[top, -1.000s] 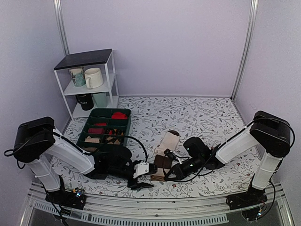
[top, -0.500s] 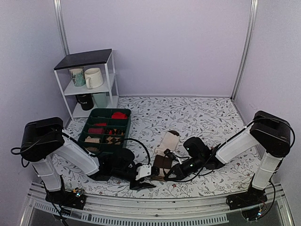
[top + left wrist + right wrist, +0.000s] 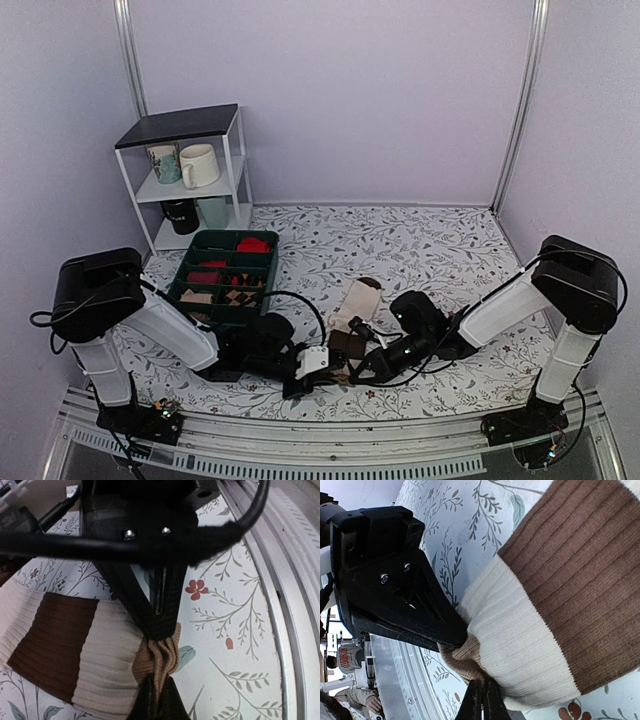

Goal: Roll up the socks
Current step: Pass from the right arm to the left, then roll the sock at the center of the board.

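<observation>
Pinches near end of the socks [image 3: 357,303] with left gripper [image 3: 159,662] and right gripper [image 3: 470,662]. Lies lengthwise toward the far side.

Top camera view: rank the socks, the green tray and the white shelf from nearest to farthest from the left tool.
1. Socks, pinched in the left tool, just right of it.
2. Green tray, behind it to the left.
3. White shelf, far back left corner.

White arm links [image 3: 170,330], black fingers [image 3: 132,600], 2 screws [image 3: 129,532]
</observation>
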### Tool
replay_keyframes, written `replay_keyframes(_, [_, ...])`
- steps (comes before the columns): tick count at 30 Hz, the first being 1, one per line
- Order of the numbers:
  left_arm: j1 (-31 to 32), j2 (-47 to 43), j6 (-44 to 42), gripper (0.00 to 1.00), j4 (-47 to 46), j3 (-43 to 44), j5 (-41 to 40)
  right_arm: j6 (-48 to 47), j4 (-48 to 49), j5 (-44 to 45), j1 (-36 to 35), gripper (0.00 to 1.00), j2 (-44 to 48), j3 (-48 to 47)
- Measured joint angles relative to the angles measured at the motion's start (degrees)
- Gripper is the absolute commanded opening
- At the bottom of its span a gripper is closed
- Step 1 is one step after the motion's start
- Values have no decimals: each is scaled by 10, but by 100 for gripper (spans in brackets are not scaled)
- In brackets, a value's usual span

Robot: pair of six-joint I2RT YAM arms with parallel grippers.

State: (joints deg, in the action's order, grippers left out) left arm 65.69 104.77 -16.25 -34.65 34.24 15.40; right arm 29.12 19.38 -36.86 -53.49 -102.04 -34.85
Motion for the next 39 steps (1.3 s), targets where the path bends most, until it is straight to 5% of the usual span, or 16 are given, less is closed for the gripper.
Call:
replay_keyframes(7, [-3, 6, 58, 0, 16, 12, 34, -11, -26, 18, -1, 31, 38, 8])
replay_keyframes(14, [-17, 17, 156, 0, 13, 15, 96, -71, 4, 132, -16, 52, 164, 104])
replay_keyframes(19, [-29, 30, 205, 0, 14, 23, 142, -151, 110, 206, -80, 54, 194, 165])
replay_keyframes(28, [-31, 45, 243, 0, 20, 38, 183, -256, 184, 267, -151, 53, 116, 139])
replay_keyframes(39, [-35, 59, 254, 0, 7, 39, 204, -263, 196, 269, -153, 36, 76, 134])
